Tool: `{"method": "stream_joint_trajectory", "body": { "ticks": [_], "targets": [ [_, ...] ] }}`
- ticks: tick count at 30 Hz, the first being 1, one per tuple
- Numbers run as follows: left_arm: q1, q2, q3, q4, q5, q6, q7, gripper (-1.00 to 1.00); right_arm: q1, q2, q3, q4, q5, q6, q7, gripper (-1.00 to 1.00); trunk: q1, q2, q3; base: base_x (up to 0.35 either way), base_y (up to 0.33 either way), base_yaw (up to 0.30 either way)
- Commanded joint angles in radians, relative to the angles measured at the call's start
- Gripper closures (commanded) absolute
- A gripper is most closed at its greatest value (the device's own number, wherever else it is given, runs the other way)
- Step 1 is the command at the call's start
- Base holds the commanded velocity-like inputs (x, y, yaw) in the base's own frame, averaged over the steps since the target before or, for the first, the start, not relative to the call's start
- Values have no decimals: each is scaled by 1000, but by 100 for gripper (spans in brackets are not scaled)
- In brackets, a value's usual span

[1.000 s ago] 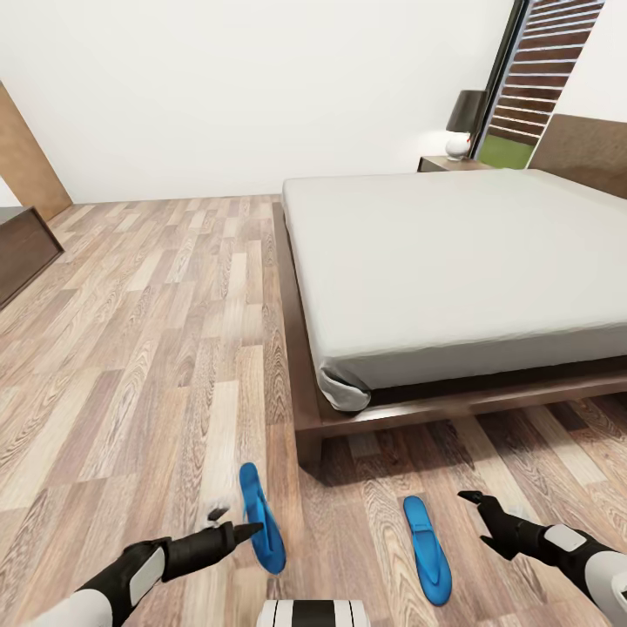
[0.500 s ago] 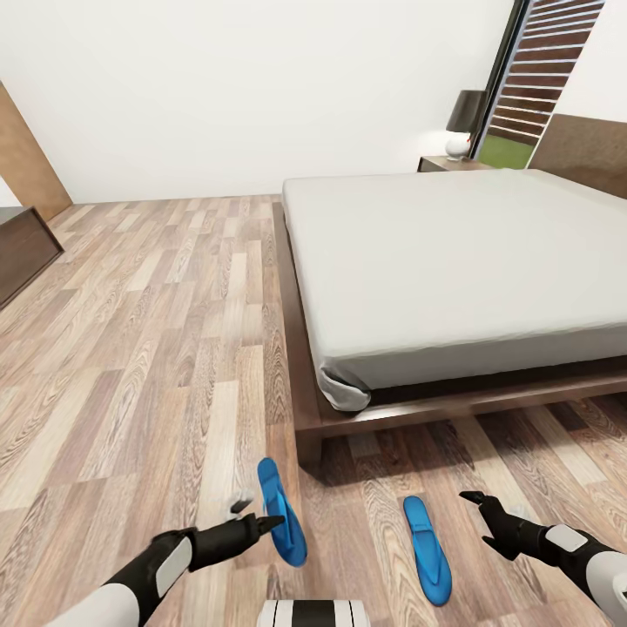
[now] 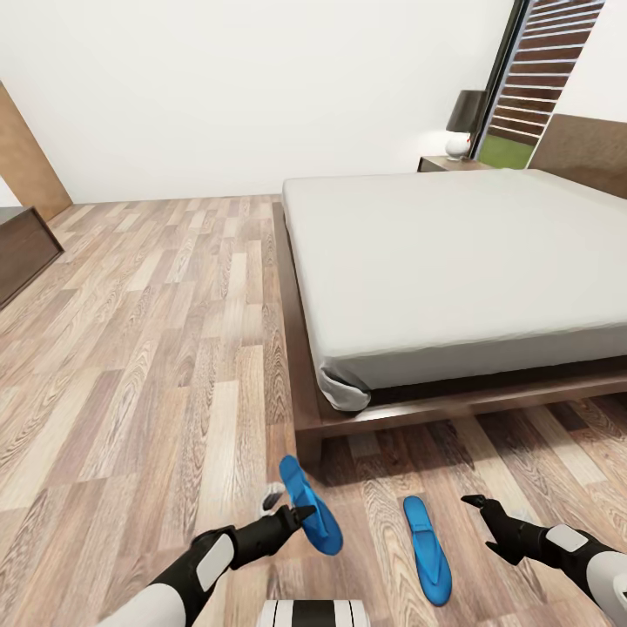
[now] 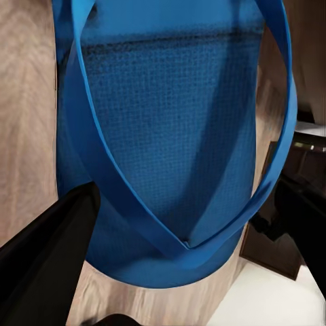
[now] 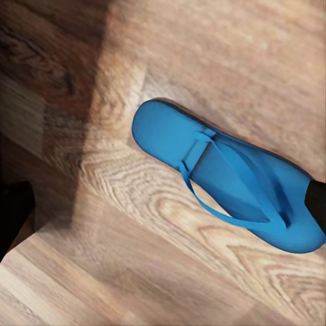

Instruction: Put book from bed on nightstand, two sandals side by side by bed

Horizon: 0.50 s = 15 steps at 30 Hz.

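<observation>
1. Two black grippers show at the bottom of the head view. The left gripper (image 3: 292, 515) has its jaws closed on one blue sandal (image 3: 310, 505), near one end of the sole. In the left wrist view a dark finger (image 4: 51, 255) lies against the sole of that sandal (image 4: 170, 136), whose strap loops across it.
2. That held sandal is tilted, its far end pointing toward the bed's corner. I cannot tell whether it is lifted off the floor (image 3: 131, 348) or touching it.
3. The right gripper (image 3: 484, 522) has its jaws spread apart with nothing between them. It hangs just to the right of the second blue sandal (image 3: 427, 550).
4. This second sandal lies flat on the wood-plank floor, strap upward, as the right wrist view shows (image 5: 227, 176). It sits apart from the held sandal, to its right, both in front of the bed's foot.
5. Beyond them stands the bed (image 3: 453, 261), a low dark-brown frame with a flat light-grey mattress, its near corner just past the held sandal.
6. Past the bed's far side, a dark nightstand (image 3: 446, 163) holds a lamp (image 3: 463, 122) with a dark shade, beside a tall window (image 3: 540, 78).
7. At the far left, part of a dark low cabinet (image 3: 22, 248) stands against the white wall (image 3: 261, 87).
</observation>
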Motion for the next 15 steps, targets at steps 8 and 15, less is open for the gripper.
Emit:
{"method": "stream_joint_trajectory", "body": {
  "ticks": [8,15],
  "targets": [
    [0,-12,37,15,5,8,15,100,-2,0,9,4,-5,5,8,-100,0,0,-1,0,0,0],
    [0,-32,85,40,6,6,30,100,-2,0,10,4,-4,5,6,-100,0,0,-1,0,0,0]
  ]
}}
